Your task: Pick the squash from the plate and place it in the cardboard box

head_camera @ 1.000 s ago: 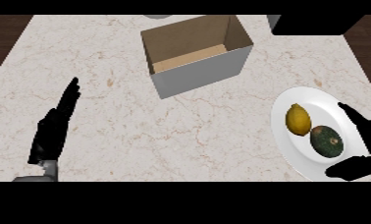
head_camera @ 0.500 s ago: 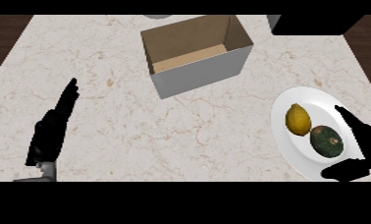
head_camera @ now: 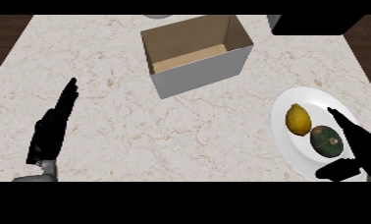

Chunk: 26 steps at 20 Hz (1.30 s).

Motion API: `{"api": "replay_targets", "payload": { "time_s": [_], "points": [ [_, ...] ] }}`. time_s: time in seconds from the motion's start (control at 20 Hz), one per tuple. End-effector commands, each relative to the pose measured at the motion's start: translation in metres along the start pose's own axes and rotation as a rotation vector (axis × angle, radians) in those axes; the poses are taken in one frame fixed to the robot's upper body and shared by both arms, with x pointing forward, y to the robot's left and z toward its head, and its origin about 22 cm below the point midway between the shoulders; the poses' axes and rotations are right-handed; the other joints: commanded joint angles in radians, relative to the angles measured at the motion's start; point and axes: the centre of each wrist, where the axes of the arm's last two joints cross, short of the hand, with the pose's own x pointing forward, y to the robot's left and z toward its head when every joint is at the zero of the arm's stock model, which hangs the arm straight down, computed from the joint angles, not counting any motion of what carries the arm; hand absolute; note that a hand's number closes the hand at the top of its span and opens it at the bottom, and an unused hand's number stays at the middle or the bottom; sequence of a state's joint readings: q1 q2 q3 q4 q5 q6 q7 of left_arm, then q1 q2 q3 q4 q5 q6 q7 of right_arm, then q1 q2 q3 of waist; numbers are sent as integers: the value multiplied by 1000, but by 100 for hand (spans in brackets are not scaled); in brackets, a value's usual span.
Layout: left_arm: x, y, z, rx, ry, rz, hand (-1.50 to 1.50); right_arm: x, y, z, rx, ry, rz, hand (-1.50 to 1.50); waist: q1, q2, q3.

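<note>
- Counter (head_camera: 145, 134): pale marble top, runs nearly full width; dark floor strip shows past its left edge and at the top-right corner.
- Wide bare stretch of counter betw. left hand and plate, and in front of the box.
- Cardboard box (head_camera: 196, 61): upper centre, turned at an angle, top open; brown floor visible, nothing seen in it. Well apart from the plate.
- Dark block (head_camera: 311, 24) at the counter's far right edge, near the box's right corner, not touching.
- Grey round obj. (head_camera: 156, 16) at the far edge, behind the box, mostly cut off; can't tell what it is.
- Plate (head_camera: 290, 139): white, near the right edge, lower right; holds two things.
- Lemon (head_camera: 298, 119): yellow, on the plate's upper-left part.
- Squash (head_camera: 327, 141): dark green, round, on the plate just beside the lemon, to its lower right.
- Right hand (head_camera: 355, 142): over the plate's right side, fingers straight above the squash, thumb spread below it; open, holding nothing. Contact w/ squash: can't tell.
- Left hand (head_camera: 51, 129): lower left, fingers straight and together, pointing away; open, empty, resting.
</note>
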<state>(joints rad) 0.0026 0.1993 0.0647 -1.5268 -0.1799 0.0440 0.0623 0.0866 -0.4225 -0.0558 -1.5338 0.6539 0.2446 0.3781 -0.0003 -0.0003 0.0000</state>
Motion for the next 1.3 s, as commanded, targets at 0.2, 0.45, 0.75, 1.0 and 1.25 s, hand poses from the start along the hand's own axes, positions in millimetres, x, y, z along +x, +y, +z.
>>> {"api": "replay_targets", "payload": {
  "time_s": [0.2, 0.45, 0.75, 1.0, 1.25],
  "points": [
    [-9, -14, -7, 3, 14, -1, 0, 1, 9, -5, 42, -11, -37, 150, -1, 0, 0],
    [11, -9, 6, 11, 2, -1, 0, -11, 19, -15, -167, -13, 107, 150, 3, 0, 1],
    [3, -3, -6, 15, -11, -7, 0, -6, 5, -13, -267, -57, 87, 150, -2, 0, 0],
    [28, -22, -8, -106, -85, -4, 0, 80, -48, -33, -194, -574, 373, 150, 162, 40, 4],
    [42, -38, -14, -184, -138, 1, 0, 122, -84, -32, -160, -921, 518, 150, 238, 64, 7]
  ]
}}
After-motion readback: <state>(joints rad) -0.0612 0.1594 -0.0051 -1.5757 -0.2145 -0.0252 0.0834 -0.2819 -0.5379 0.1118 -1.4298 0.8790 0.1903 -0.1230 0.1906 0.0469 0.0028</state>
